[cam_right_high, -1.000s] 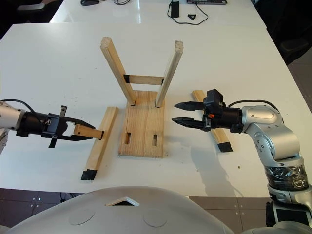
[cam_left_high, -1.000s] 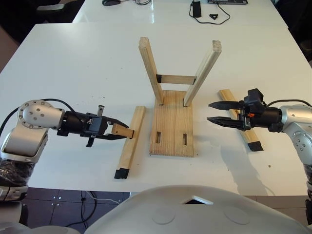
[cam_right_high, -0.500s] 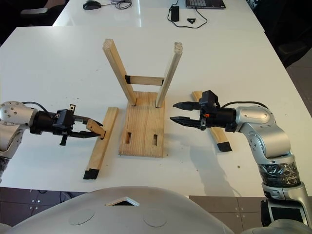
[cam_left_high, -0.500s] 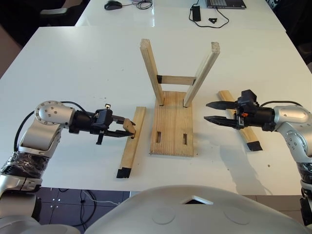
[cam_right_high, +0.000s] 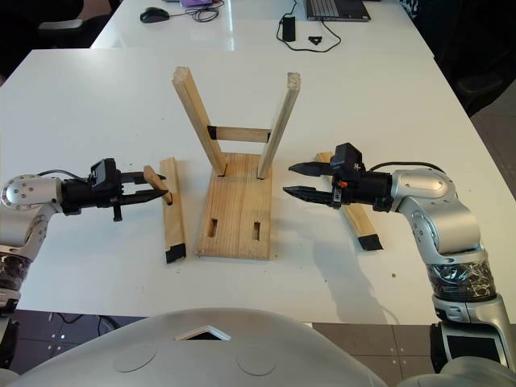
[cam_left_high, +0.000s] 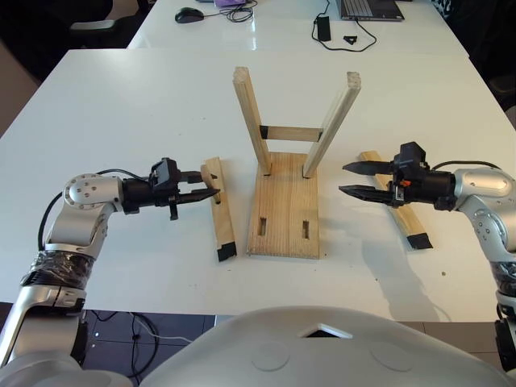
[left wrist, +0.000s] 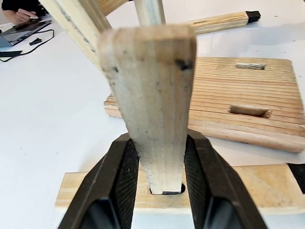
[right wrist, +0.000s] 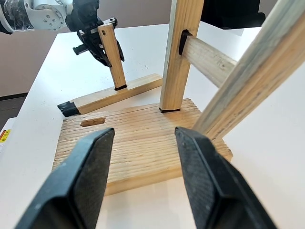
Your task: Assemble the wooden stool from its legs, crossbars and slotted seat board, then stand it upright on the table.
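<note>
The slotted seat board (cam_left_high: 284,216) lies flat at mid-table. Two legs (cam_left_high: 251,121) (cam_left_high: 332,122) stand in its far slots, joined by a crossbar (cam_left_high: 292,133). Its two near slots (cam_left_high: 306,230) are open. Left of the board lies a loose leg (cam_left_high: 220,211) with a black tip. My left gripper (cam_left_high: 203,192) is shut on a short crossbar (left wrist: 150,105), whose end sits in that leg's slot (left wrist: 167,189). My right gripper (cam_left_high: 347,179) hangs open beside the right upright leg, holding nothing. Another loose leg (cam_left_high: 413,228) lies partly under it.
The white table (cam_left_high: 121,113) has free room on both sides of the parts and in front of the board. A second table (cam_left_high: 274,24) behind carries a mouse (cam_left_high: 189,14), cables and a laptop.
My left gripper has carried the short crossbar away from me, and the loose leg has swung with it to lie closer to the board. My right gripper has edged slightly farther away.
</note>
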You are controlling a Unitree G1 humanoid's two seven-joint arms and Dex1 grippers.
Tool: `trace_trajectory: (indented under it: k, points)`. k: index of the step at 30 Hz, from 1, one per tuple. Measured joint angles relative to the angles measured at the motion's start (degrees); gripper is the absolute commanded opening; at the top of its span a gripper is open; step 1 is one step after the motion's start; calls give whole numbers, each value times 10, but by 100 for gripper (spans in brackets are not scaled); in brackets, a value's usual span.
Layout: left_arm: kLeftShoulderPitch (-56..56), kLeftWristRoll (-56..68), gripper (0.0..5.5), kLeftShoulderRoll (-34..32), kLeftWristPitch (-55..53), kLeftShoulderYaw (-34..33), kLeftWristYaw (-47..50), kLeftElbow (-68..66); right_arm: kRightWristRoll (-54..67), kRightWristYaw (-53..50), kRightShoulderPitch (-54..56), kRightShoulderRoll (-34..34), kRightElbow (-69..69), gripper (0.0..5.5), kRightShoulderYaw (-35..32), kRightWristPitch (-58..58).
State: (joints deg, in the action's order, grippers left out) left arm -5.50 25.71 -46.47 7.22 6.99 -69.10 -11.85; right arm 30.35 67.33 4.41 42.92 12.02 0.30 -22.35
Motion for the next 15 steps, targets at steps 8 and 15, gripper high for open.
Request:
trace_trajectory:
  k: [8,15]
  points:
    - [-25,-20,127,4,7,0,66,-42,-13,10,15,0,-17,234,2,7]
    - [-5,-90,248,26,6,17,129,-98,-36,16,27,1,-33,234,18,28]
